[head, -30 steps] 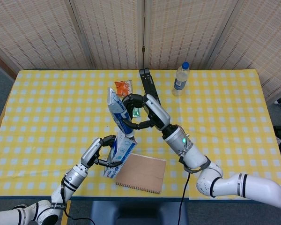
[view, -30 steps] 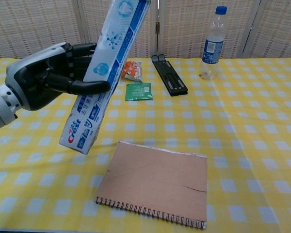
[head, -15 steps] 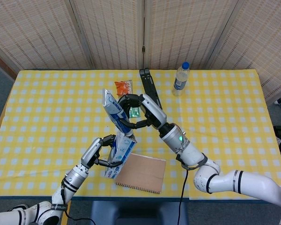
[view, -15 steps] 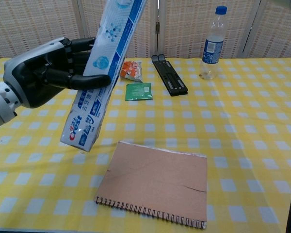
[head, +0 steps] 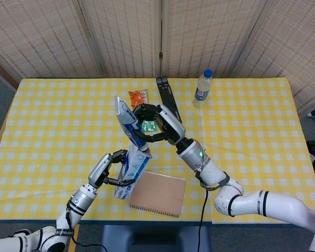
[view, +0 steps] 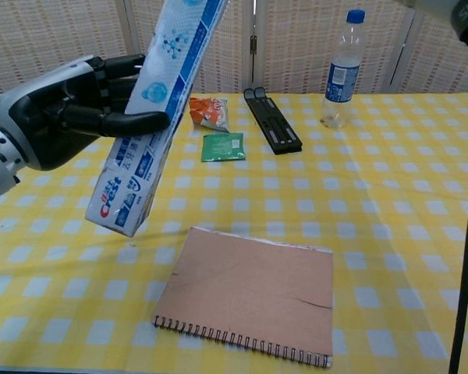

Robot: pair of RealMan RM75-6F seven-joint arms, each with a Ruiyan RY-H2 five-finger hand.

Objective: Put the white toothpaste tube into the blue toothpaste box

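Note:
My left hand (head: 106,169) (view: 58,113) grips the blue toothpaste box (head: 132,173) (view: 129,191) and holds it tilted above the yellow checked table (head: 252,131). The white toothpaste tube (head: 129,122) (view: 175,47) slants up out of the box's upper end. In the head view my right hand (head: 158,125) wraps around the tube's middle. How deep the tube's lower end sits inside the box is hidden. In the chest view only a dark piece of the right arm shows at the top right corner.
A brown spiral notebook (head: 158,194) (view: 249,292) lies under the box near the table's front edge. Behind it are an orange packet (view: 207,111), a green packet (view: 224,146), a black folded object (head: 167,94) (view: 271,118) and a water bottle (head: 202,88) (view: 339,70).
Both hands have shifted a little to the left with the tube and box. The box has risen slightly in the chest view; both holds are unchanged.

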